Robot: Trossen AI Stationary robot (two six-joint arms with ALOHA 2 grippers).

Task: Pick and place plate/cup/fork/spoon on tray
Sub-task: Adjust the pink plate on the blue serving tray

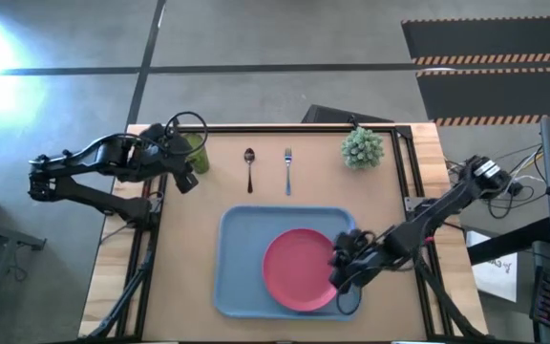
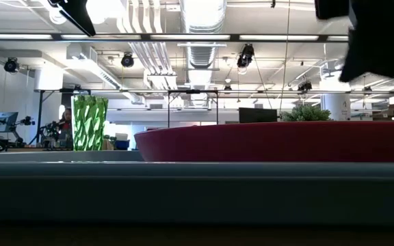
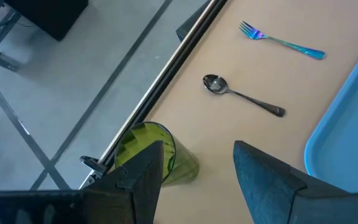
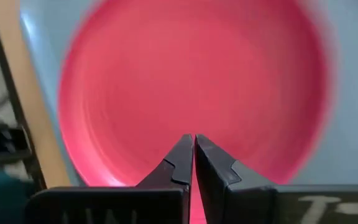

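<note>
The pink-red plate [image 1: 299,269] lies flat just right of the middle of the light-blue tray [image 1: 242,239]. My right gripper [image 4: 193,140] is shut and hangs over the plate's right rim, clear above it in the low view [image 2: 378,34]. The green cup [image 1: 196,153] stands upright at the table's far left. My left gripper [image 3: 197,149] is open, raised above and just near of the cup [image 3: 151,152], holding nothing. The spoon [image 1: 249,167] and the fork [image 1: 288,167] lie side by side on the table beyond the tray.
A spiky potted plant [image 1: 362,148] stands at the far right of the table. The tray's left third is bare. A dark frame rail [image 3: 166,68] runs along the table's far edge behind the cup.
</note>
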